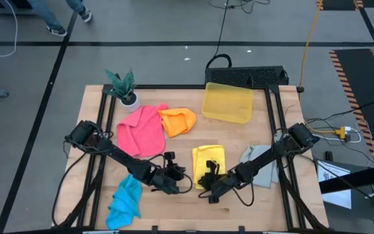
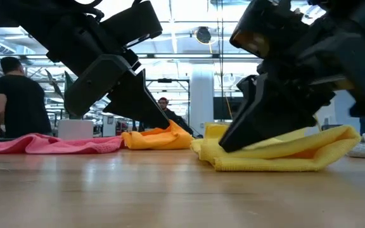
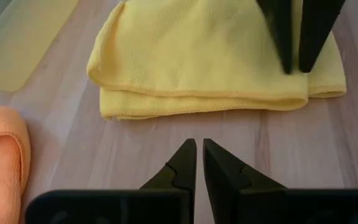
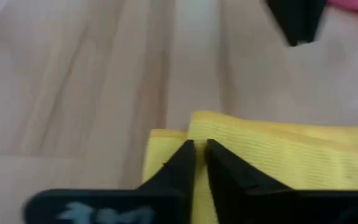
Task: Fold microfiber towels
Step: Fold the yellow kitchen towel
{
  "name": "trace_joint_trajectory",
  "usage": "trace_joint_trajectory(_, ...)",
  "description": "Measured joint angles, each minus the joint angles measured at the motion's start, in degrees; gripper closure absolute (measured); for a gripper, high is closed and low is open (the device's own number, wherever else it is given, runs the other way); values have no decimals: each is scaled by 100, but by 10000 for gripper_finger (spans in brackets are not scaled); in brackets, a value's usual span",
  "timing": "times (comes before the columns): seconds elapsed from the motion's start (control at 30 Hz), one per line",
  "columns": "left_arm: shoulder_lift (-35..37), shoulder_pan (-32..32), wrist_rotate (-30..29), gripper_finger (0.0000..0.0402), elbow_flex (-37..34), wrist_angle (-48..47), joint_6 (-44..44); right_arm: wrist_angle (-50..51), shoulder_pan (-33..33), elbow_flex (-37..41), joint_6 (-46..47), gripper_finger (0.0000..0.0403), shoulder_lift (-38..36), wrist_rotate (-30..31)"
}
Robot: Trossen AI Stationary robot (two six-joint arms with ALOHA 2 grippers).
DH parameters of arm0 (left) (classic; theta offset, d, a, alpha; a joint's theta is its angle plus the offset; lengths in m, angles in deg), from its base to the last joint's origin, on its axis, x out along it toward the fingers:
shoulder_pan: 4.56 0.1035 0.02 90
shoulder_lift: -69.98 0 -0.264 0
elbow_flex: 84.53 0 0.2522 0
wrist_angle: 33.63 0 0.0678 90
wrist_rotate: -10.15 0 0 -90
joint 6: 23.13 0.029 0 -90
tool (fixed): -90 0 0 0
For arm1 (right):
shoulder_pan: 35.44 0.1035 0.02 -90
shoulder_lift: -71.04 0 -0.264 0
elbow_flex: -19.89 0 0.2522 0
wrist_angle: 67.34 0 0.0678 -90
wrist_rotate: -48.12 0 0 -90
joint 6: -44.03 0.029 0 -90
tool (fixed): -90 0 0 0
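The yellow towel [image 1: 208, 160] lies folded on the table [image 1: 239, 214], at the middle of its near half. The right gripper [image 4: 197, 152] rests on the towel's near-left corner, fingers almost together with only a slit between; whether cloth is pinched there I cannot tell. The left gripper [image 3: 196, 155] hovers just left of the towel, fingers nearly closed on nothing. Left of the yellow towel lies the pink towel [image 1: 141, 130], the orange towel [image 1: 178, 121] beside it. The blue towel [image 1: 125, 200] is near-left, the grey towel [image 1: 261, 166] right, the bin [image 1: 228, 103] behind.
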Motion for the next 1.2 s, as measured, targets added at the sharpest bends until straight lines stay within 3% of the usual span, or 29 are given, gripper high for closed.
trace_joint_trajectory(0.3,0,0,2,371,0,2,7,-39,199,-7,-479,401,-235,-6)
trace_joint_trajectory(0.4,0,-20,-10,371,0,7,52,-3,370,-7,-779,402,-411,508)
trace_joint_trajectory(0.53,1,-206,-480,371,1,292,377,14,640,-7,-1423,402,-709,1231)
trace_joint_trajectory(0.67,2,-398,-524,371,4,662,788,106,945,-7,-2115,402,-952,1584)
trace_joint_trajectory(0.83,4,-436,-176,371,4,838,900,428,1201,-7,-2243,402,-1037,1536)
trace_joint_trajectory(1.07,-33,-184,950,371,4,741,716,519,1241,20,-1887,402,-783,1227)
trace_joint_trajectory(1.2,-209,-57,1240,371,11,697,675,547,1239,20,-1871,403,-782,1236)
